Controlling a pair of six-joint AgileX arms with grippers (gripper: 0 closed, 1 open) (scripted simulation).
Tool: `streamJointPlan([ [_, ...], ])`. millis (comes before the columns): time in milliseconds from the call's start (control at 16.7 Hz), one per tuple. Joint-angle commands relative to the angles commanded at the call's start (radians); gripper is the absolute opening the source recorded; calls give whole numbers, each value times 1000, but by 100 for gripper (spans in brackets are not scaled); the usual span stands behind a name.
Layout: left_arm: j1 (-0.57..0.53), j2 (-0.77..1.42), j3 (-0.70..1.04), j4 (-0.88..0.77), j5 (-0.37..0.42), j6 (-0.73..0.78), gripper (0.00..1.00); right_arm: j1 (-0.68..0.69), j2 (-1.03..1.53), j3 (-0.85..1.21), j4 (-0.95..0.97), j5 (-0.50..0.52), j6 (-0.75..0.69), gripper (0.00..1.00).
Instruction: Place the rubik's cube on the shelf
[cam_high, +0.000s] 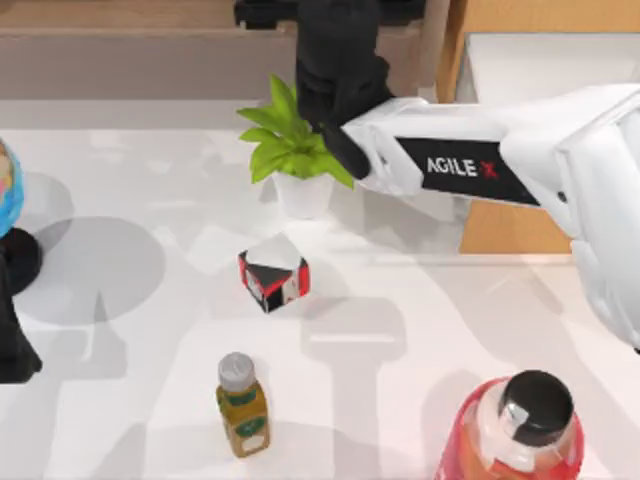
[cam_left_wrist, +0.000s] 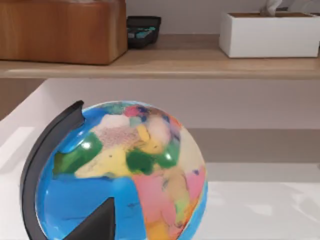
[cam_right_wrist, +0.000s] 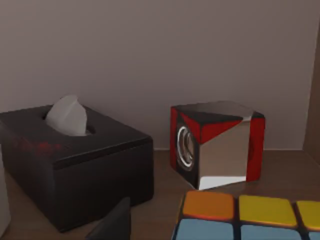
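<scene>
My right hand (cam_high: 335, 95) reaches over the shelf (cam_high: 120, 20), beside one rubik's cube (cam_right_wrist: 250, 217); two red-black cubes (cam_high: 273, 275) (cam_right_wrist: 215, 145) are visible, one per place.

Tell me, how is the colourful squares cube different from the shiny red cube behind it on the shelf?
The rubik's cube shows a grid of orange, yellow and blue squares; the red cube has red, black and mirror-like patches with a round ring on one side. In the right wrist view the rubik's cube sits nearest, the red cube farther back by the wall. Both are box-shaped.
</scene>
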Motion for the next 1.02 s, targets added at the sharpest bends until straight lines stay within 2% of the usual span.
streamJointPlan([
  [540,0,0,0,0,0,0,100,8,-15,-27,22,-13,-28,100],
  [720,0,0,0,0,0,0,100,16,-72,-142,117,-64,-134,100],
  [1020,0,0,0,0,0,0,100,-6,-218,-496,406,-207,-429,100],
])
